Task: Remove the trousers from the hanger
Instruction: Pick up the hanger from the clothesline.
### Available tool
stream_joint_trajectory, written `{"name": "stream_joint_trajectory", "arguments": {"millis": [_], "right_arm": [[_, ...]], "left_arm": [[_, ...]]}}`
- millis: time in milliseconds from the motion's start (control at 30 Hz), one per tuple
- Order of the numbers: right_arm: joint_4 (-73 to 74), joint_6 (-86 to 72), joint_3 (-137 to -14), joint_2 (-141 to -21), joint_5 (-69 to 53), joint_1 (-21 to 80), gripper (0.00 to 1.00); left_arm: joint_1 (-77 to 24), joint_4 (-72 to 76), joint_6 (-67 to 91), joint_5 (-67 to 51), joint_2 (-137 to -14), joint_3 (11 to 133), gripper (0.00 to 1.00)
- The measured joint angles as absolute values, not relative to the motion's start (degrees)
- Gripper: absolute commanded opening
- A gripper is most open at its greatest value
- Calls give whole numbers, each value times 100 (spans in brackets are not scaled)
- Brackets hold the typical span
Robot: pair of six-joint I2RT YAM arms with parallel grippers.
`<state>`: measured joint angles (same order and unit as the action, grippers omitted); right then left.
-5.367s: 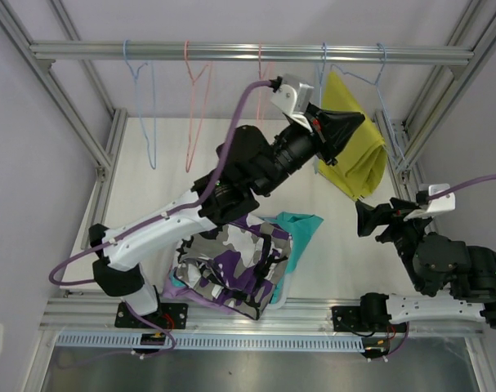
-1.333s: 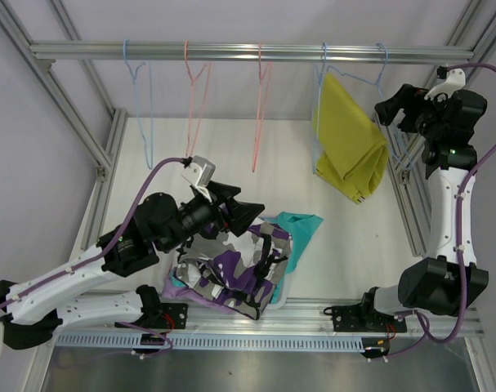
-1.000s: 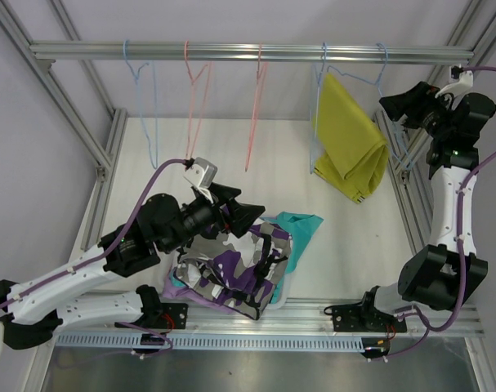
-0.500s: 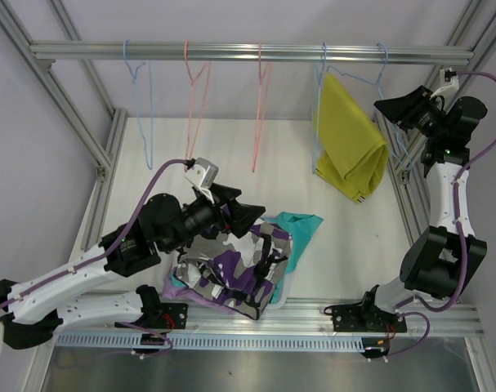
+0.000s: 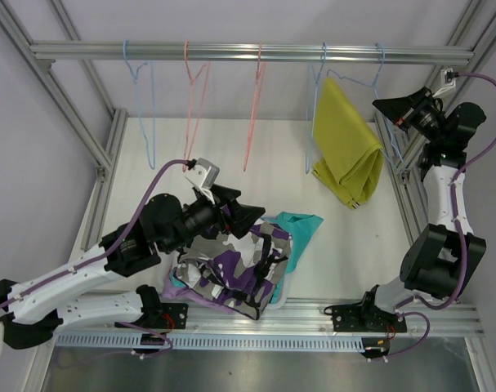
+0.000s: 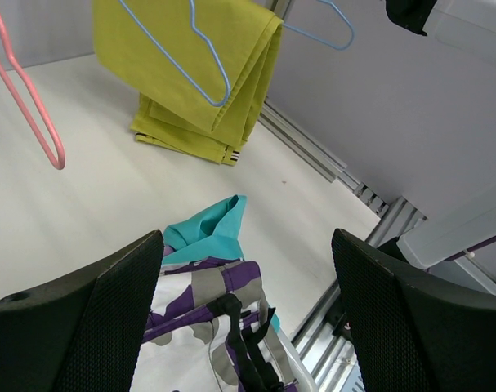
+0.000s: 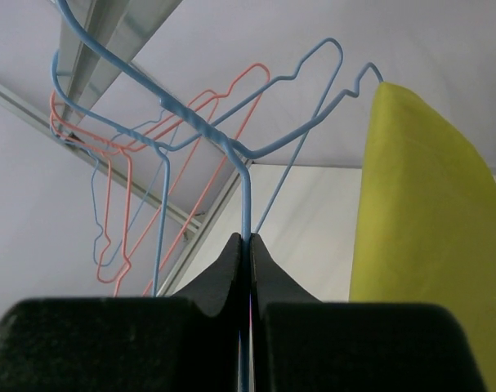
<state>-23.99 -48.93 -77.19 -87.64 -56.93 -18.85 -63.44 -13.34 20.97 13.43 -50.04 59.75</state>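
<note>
Camouflage trousers [image 5: 231, 269] are lying crumpled over a teal pair [image 5: 301, 233] below the left gripper [image 6: 246, 245], its textured black jaws standing wide; beyond, the right gripper [image 7: 248, 238] is pinching a blue wire hanger [image 7: 246, 196] beside mustard trousers [image 5: 346, 139] hanging folded.

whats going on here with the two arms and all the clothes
The right gripper is shut on a blue hanger wire, right beside the mustard yellow trousers hanging from the rail. The left gripper hangs open over a pile of trousers at the table's near edge, with the camouflage pair on top and the teal pair beside it.
</note>
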Motion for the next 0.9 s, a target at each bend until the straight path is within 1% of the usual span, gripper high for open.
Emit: {"name": "stream_joint_trajectory", "arguments": {"millis": [133, 267, 567, 900], "right_arm": [[-2550, -5131, -7675, -8757, -5684, -1787, 0], [-2344, -5129, -7872, -8744, -5631, -1623, 0], [-1000, -4508, -9231, -8405, -5103, -1278, 0], [346, -3719, -9432, -7461, -4381, -1236, 0]], "left_arm": [[-6346, -1382, 2097, 1352, -4939, 5966, 88], [-6346, -1424, 2102, 1356, -4845, 5887, 88], [-6346, -1514, 2137, 1363, -4816, 5876, 87], [-6351, -1820, 2303, 1450, -4602, 5870, 86]]}}
